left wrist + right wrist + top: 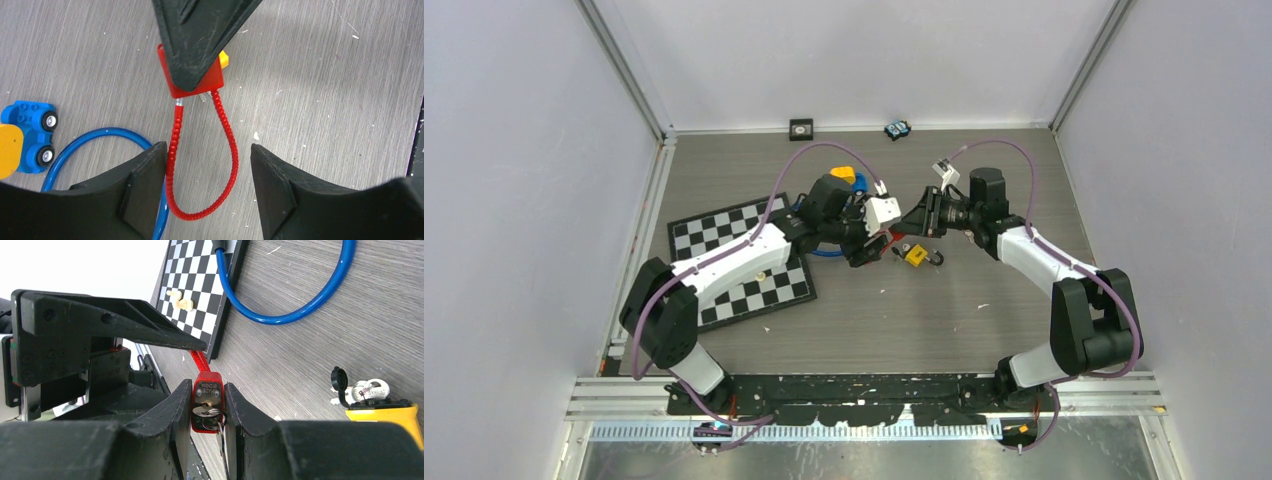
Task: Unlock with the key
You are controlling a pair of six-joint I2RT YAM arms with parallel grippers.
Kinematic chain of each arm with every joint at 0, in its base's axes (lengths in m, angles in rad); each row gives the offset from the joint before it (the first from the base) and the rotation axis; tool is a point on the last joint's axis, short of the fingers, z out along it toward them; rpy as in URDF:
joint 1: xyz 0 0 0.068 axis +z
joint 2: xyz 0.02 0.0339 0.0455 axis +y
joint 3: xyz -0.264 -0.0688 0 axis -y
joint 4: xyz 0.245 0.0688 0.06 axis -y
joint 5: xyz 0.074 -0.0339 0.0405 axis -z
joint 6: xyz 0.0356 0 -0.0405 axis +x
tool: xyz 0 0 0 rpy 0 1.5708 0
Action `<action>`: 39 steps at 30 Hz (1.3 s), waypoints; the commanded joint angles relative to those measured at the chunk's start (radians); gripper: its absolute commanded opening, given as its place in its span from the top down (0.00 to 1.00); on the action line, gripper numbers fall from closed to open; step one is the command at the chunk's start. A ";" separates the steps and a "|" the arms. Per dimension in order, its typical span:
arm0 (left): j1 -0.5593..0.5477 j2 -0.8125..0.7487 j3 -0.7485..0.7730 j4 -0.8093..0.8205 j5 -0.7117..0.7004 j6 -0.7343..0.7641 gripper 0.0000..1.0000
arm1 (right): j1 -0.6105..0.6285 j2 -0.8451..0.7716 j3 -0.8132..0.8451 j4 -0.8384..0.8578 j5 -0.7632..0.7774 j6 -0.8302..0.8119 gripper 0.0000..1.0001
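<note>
Red lock (214,80) is at mid-table between the two arms, pinched across its body by the right pincer (207,385). The key (204,411) is seated in the keyhole on the end face that looks back at the right wrist camera. Its red cable (232,160) loops out from the other end toward the left arm, over the table (325,100).

As I read it, the step in hand is getting the left pincer (207,150) onto that cable so the lock can be worked against the right arm's hold. To do it well I would close on one strand only, near the body rather than at the floppy far bend. I would pull straight along the strand, not sideways, so the body does not twist out of the right fingers. I cannot tell whether the key is turned, nor whether the strand with the bare metal tip is free of the body, so I would start the pull gently.

Right pincer: narrow, its jaws pressed on the lock's two flat sides in a firm hold. Left pincer: wide open and holding nothing. Its fingers straddle the cable loop, one finger (145,185) just beside the left strand, the other apart from the right strand.
</note>
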 commanded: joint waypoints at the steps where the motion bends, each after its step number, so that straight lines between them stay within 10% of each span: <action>1: 0.028 -0.019 0.051 -0.019 0.038 0.022 0.38 | -0.007 -0.017 0.010 0.054 -0.011 -0.004 0.99; 13: 0.029 0.130 0.219 -0.119 0.094 0.056 0.50 | -0.006 -0.015 0.007 0.070 -0.027 0.010 1.00; 21: 0.028 0.088 0.115 -0.017 0.147 -0.040 0.35 | -0.009 -0.016 0.005 0.070 -0.011 0.013 1.00; 32: -0.064 0.150 0.140 0.019 -0.071 -0.055 0.33 | -0.010 -0.011 0.006 0.069 -0.010 0.014 1.00; 39: -0.115 0.146 0.097 0.076 -0.239 -0.055 0.53 | -0.013 -0.007 0.006 0.069 -0.005 0.017 1.00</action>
